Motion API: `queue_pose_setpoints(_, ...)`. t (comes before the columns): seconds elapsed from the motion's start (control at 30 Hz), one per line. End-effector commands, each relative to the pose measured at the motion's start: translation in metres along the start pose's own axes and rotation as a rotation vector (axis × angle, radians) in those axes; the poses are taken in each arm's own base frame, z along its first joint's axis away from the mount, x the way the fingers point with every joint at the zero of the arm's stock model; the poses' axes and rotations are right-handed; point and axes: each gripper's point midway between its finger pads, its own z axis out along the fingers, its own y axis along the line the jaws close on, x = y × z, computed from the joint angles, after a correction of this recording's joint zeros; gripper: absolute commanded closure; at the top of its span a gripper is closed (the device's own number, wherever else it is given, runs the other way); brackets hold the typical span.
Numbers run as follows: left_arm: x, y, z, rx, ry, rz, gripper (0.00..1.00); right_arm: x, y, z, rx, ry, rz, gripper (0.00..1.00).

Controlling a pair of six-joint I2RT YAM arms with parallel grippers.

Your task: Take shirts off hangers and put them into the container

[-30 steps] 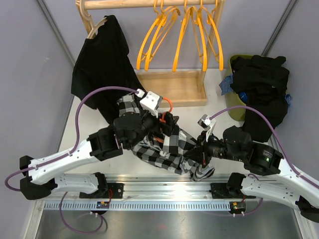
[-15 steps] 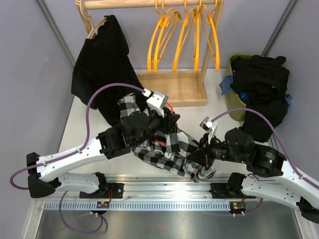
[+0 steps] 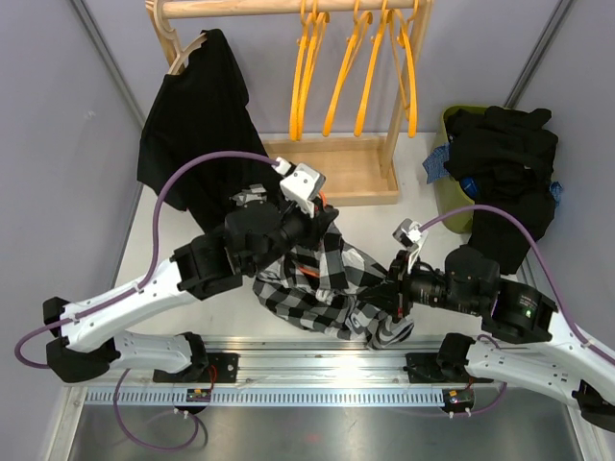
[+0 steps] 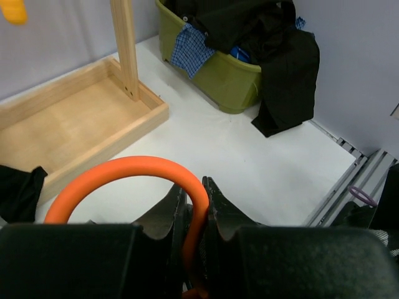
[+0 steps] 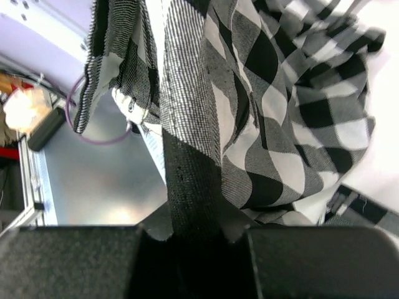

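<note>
One shirt looks to be coming off its hanger just now; that is the step in hand.

From above, the checked shirt (image 3: 317,288) is held bunched above the table (image 3: 380,216) between the two arms. The left tool (image 3: 325,223) sits at its far end, where a bit of the orange hanger (image 3: 324,200) pokes out. The right tool (image 3: 384,293) is buried in the near end of the cloth. The container (image 3: 448,125) stands at the far right, well apart, heaped with black shirts (image 3: 500,154) that spill over its rim. Another black shirt (image 3: 197,125) hangs on the rack (image 3: 288,8) beside a row of empty hangers (image 3: 356,67).

From the left wrist, the fingers (image 4: 163,208) are clenched on the orange hanger just below its hook (image 4: 134,167), which arches over them.

From the right wrist, the tool pinches a fold of the checked cloth, a dark edge strip running down between the jaws.

Next, I reckon, the arms must draw apart: the left pulls the hanger out while the right keeps the cloth. The hanger's ends are inside the shirt and may snag. After that comes the carry to the container, which is already so full that a shirt laid on top could slide off.
</note>
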Motion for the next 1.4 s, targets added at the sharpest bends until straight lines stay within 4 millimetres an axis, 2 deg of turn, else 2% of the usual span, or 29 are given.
queue_pose_setpoints(0.0, -0.085, 0.050, -0.012, -0.190, -0.205, -0.052, 1.00, -0.020, 0.005, -0.014, 0.009, -0.079, -0.003, 0.92)
queue_pose_setpoints(0.03, -0.083, 0.066, -0.007, -0.241, -0.186, -0.029, 1.00, -0.021, 0.004, -0.014, 0.011, -0.081, -0.001, 0.75)
queue_pose_setpoints(0.07, -0.085, 0.074, -0.006, -0.264, -0.181, -0.022, 1.00, -0.020, 0.004, -0.016, 0.012, -0.079, -0.001, 0.75)
queue_pose_setpoints(0.1, -0.089, 0.082, -0.006, -0.288, -0.179, -0.017, 1.00, -0.020, 0.004, -0.017, 0.018, -0.078, -0.002, 0.76)
queue_pose_setpoints(0.13, -0.093, 0.096, -0.008, -0.327, -0.173, -0.005, 1.00, -0.021, 0.004, -0.020, 0.018, -0.081, -0.003, 0.92)
queue_pose_setpoints(0.17, -0.095, 0.104, -0.011, -0.353, -0.176, 0.004, 1.00, -0.024, 0.004, -0.023, 0.021, -0.092, -0.003, 1.00)
queue_pose_setpoints(0.23, -0.090, 0.128, -0.019, -0.442, -0.162, 0.030, 1.00, -0.023, 0.002, -0.030, 0.037, -0.101, -0.002, 1.00)
queue_pose_setpoints(0.3, -0.090, 0.142, -0.032, -0.484, -0.174, 0.033, 1.00, -0.024, -0.001, -0.036, 0.055, -0.117, -0.005, 1.00)
queue_pose_setpoints(0.33, -0.081, 0.153, -0.036, -0.514, -0.158, 0.037, 1.00, -0.024, -0.003, -0.042, 0.064, -0.123, -0.005, 1.00)
queue_pose_setpoints(0.37, -0.079, 0.157, -0.040, -0.523, -0.158, 0.034, 1.00, -0.025, -0.005, -0.046, 0.079, -0.131, -0.006, 1.00)
queue_pose_setpoints(0.4, -0.082, 0.160, -0.053, -0.530, -0.178, 0.025, 1.00, -0.028, -0.013, -0.050, 0.125, -0.153, -0.005, 1.00)
queue_pose_setpoints(0.47, -0.074, 0.164, -0.064, -0.546, -0.173, 0.025, 1.00, -0.035, -0.021, -0.066, 0.179, -0.199, 0.007, 1.00)
queue_pose_setpoints(0.5, -0.078, 0.165, -0.076, -0.546, -0.195, 0.016, 1.00, -0.044, -0.034, -0.075, 0.255, -0.257, 0.021, 1.00)
queue_pose_setpoints(0.53, -0.077, 0.165, -0.082, -0.549, -0.203, 0.009, 1.00, -0.050, -0.038, -0.090, 0.280, -0.321, 0.038, 1.00)
queue_pose_setpoints(0.6, -0.071, 0.167, -0.089, -0.552, -0.203, 0.004, 1.00, -0.064, -0.054, -0.111, 0.369, -0.449, 0.095, 1.00)
queue_pose_setpoints(0.63, -0.071, 0.165, -0.096, -0.540, -0.217, -0.014, 1.00, -0.066, -0.058, -0.124, 0.378, -0.508, 0.116, 1.00)
queue_pose_setpoints(0.73, -0.065, 0.158, -0.098, -0.491, -0.218, -0.050, 1.00, -0.064, -0.071, -0.130, 0.427, -0.566, 0.152, 1.00)
queue_pose_setpoints(0.83, -0.058, 0.152, -0.096, -0.452, -0.205, -0.076, 1.00, -0.056, -0.077, -0.112, 0.462, -0.492, 0.143, 1.00)
queue_pose_setpoints(0.93, -0.054, 0.144, -0.098, -0.404, -0.210, -0.121, 1.00, -0.047, -0.091, -0.100, 0.555, -0.431, 0.156, 1.00)
queue_pose_setpoints(0.97, -0.056, 0.140, -0.104, -0.382, -0.229, -0.142, 1.00, -0.045, -0.092, -0.093, 0.554, -0.420, 0.160, 1.00)
queue_pose_setpoints(1.0, -0.062, 0.134, -0.106, -0.346, -0.265, -0.186, 1.00, -0.043, -0.092, -0.086, 0.549, -0.407, 0.159, 1.00)
queue_pose_setpoints(1.03, -0.056, 0.124, -0.103, -0.286, -0.256, -0.198, 1.00, -0.036, -0.097, -0.073, 0.568, -0.371, 0.154, 1.00)
queue_pose_setpoints(1.1, -0.064, 0.108, -0.109, -0.189, -0.297, -0.265, 1.00, -0.030, -0.102, -0.053, 0.594, -0.325, 0.157, 1.00)
queue_pose_setpoints(1.17, -0.066, 0.095, -0.115, -0.110, -0.323, -0.298, 1.00, -0.024, -0.113, -0.042, 0.652, -0.300, 0.158, 1.00)
queue_pose_setpoints(1.2, -0.074, 0.084, -0.119, -0.046, -0.352, -0.331, 1.00, -0.020, -0.120, -0.033, 0.695, -0.268, 0.151, 1.00)
queue_pose_setpoints(1.27, -0.078, 0.075, -0.128, 0.010, -0.379, -0.350, 1.00, -0.017, -0.134, -0.034, 0.788, -0.268, 0.153, 1.00)
queue_pose_setpoints(1.3, -0.087, 0.068, -0.139, 0.059, -0.413, -0.370, 1.00, -0.013, -0.140, -0.032, 0.827, -0.255, 0.151, 1.00)
queue_pose_setpoints(1.37, -0.094, 0.065, -0.149, 0.083, -0.437, -0.381, 1.00, -0.011, -0.149, -0.035, 0.889, -0.258, 0.155, 1.00)
